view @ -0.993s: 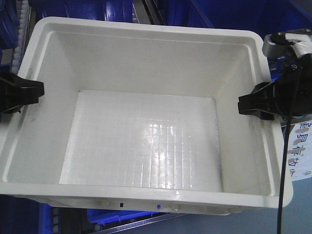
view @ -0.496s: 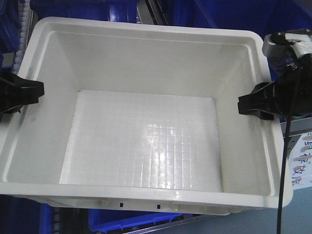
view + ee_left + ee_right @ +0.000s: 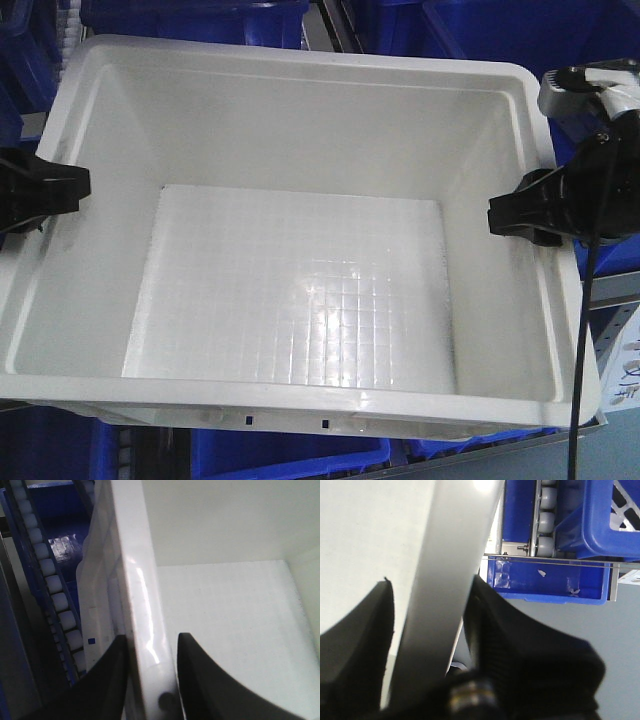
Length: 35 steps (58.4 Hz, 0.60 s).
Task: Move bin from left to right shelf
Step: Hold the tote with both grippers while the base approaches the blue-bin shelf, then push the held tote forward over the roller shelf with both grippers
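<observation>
A large empty white bin point(image 3: 300, 130) fills the front view, held up between both arms. My left gripper point(image 3: 62, 190) is shut on the bin's left rim; in the left wrist view the rim point(image 3: 142, 605) runs between the two black fingers point(image 3: 200, 680). My right gripper point(image 3: 515, 215) is shut on the bin's right rim; in the right wrist view the rim point(image 3: 450, 570) sits between the black fingers point(image 3: 365, 630). The bin floor point(image 3: 300, 290) has a grid pattern and nothing in it.
Blue bins point(image 3: 480, 30) and shelf racking stand behind and below the white bin. Roller tracks point(image 3: 50, 575) run beside its left wall. A blue bin point(image 3: 600, 520) on rollers and a shelf edge point(image 3: 550, 577) lie to the right. A label sheet point(image 3: 625, 370) shows at the lower right.
The blue bins and label behind the white bin have shifted down and sideways in the view. Both grippers hold the rims as before.
</observation>
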Tool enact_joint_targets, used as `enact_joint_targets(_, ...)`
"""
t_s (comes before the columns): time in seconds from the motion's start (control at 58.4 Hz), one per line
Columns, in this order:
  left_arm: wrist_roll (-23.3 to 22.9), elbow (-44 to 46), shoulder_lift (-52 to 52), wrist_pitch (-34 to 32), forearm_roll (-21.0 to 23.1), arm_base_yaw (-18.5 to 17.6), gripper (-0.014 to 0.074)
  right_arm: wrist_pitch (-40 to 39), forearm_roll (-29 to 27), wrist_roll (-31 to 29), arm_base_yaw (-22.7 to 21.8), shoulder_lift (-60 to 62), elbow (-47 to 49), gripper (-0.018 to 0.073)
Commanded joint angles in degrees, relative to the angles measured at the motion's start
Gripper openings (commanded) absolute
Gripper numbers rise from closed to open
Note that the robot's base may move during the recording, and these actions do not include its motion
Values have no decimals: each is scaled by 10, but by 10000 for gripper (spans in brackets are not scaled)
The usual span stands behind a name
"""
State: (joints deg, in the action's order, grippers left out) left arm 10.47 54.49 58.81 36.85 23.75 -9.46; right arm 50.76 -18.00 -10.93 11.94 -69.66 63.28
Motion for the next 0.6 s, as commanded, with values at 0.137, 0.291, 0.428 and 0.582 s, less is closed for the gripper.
enact_joint_targets(0.137, 10, 22, -16, -51, 62, -9, -6, -62, -66, -24, 6, 22, 26, -4)
enact_joint_targets(0.291, 10, 22, -16, -51, 62, -9, -6, -62, -66, -24, 6, 22, 26, -4)
enact_joint_targets(0.428, 10, 22, -16, -51, 62, -9, -6, -61, -66, -24, 6, 22, 26, -4)
enact_joint_targets(0.582, 10, 22, -16, -51, 62, -9, -6, -61, -66, -24, 6, 22, 26, -4)
